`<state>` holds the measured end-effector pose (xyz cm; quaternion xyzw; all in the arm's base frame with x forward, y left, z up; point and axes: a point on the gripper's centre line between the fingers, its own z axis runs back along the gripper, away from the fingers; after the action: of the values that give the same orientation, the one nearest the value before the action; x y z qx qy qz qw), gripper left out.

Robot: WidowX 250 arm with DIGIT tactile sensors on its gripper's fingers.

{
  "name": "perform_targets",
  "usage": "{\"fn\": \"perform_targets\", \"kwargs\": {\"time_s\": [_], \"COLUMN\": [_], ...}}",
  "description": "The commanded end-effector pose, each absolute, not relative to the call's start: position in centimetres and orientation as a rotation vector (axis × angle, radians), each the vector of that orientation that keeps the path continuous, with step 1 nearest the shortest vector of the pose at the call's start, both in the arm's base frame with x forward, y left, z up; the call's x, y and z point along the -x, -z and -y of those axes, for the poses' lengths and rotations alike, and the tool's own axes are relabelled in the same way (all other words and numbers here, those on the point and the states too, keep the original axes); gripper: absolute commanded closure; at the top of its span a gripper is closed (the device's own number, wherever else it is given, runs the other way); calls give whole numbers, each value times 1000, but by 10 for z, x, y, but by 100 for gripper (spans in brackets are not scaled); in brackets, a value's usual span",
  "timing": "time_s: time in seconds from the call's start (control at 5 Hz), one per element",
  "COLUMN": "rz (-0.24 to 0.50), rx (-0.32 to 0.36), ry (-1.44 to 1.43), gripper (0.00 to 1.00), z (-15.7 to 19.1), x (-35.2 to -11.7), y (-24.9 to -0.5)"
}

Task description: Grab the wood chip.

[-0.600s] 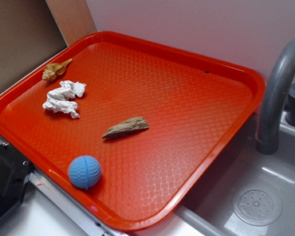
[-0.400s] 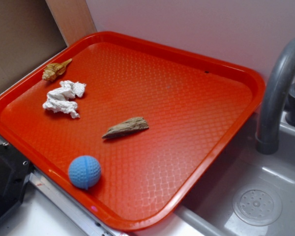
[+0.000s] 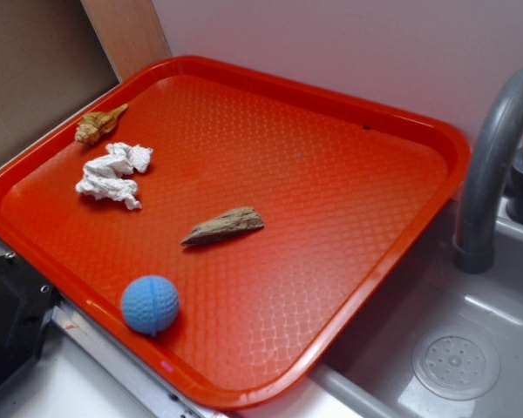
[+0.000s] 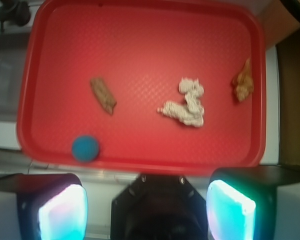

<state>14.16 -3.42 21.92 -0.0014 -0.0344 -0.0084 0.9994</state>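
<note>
Wood chip point(image 3: 224, 226) lies flat mid-tray point(image 3: 349, 174), near the blue ball point(image 3: 150, 304). Gripper point(image 4: 146, 207) hovers high, fingers spread. Risk: the thin sliver slips from the pinch, or the ball gets knocked.

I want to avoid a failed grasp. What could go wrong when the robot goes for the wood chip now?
The wood chip lies flat on the tray, so the fingers of the open tool may slide over it. It is narrow and lies at a slant, so a poorly turned tool could push it away. The blue ball sits near and could roll if bumped.
</note>
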Motion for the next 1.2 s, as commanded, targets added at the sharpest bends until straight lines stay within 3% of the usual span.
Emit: {"fn": "perform_targets", "kwargs": {"time_s": [0.0, 0.4, 1.0], "rz": [182, 162, 100], "rx": [72, 41, -46], "ry": [94, 184, 167], "gripper": [0, 0, 0], "z": [75, 107, 90], "x": [-189, -197, -227], "y": [-206, -158, -80]}}
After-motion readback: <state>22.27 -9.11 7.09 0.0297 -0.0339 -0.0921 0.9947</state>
